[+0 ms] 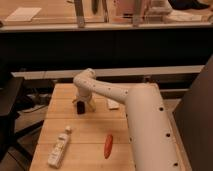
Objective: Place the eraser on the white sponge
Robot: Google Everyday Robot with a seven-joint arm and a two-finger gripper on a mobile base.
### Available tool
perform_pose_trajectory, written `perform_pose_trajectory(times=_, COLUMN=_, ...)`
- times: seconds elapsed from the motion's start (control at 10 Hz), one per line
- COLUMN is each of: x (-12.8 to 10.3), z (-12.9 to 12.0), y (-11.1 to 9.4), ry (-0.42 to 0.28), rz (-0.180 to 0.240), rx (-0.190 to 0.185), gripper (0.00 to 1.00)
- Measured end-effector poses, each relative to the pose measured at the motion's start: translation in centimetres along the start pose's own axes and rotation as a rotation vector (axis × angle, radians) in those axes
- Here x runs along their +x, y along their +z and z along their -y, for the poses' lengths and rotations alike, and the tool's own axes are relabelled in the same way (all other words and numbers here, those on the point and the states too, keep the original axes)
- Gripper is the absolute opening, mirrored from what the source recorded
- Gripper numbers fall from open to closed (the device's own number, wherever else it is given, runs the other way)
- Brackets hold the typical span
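The eraser (80,107) is a small black block standing on the wooden table (90,132), left of the middle. My gripper (83,103) hangs straight down from the white arm, right over the eraser and open around it. The white sponge (113,104) is a small flat white pad lying to the right of the eraser, partly hidden behind my arm.
An orange carrot (108,145) lies near the table's front middle. A long white bottle (58,147) lies at the front left. My large white arm (145,125) covers the table's right side. A dark shelf and counter stand behind the table.
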Motion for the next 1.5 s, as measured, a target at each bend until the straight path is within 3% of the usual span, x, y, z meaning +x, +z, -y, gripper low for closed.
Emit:
perform_pose_trajectory(times=0.6, x=-0.02, z=0.09, y=0.32, ry=0.003, rz=0.000, rx=-0.008, gripper=0.74)
perform_pose_trajectory(times=0.9, x=-0.05, z=0.08, y=0.44, ry=0.004, rz=0.000, rx=-0.012, gripper=0.64)
perform_pose_trajectory(times=1.5, x=0.02, z=0.01, y=-0.14, ry=0.006, rz=-0.001, rx=-0.015, gripper=0.08)
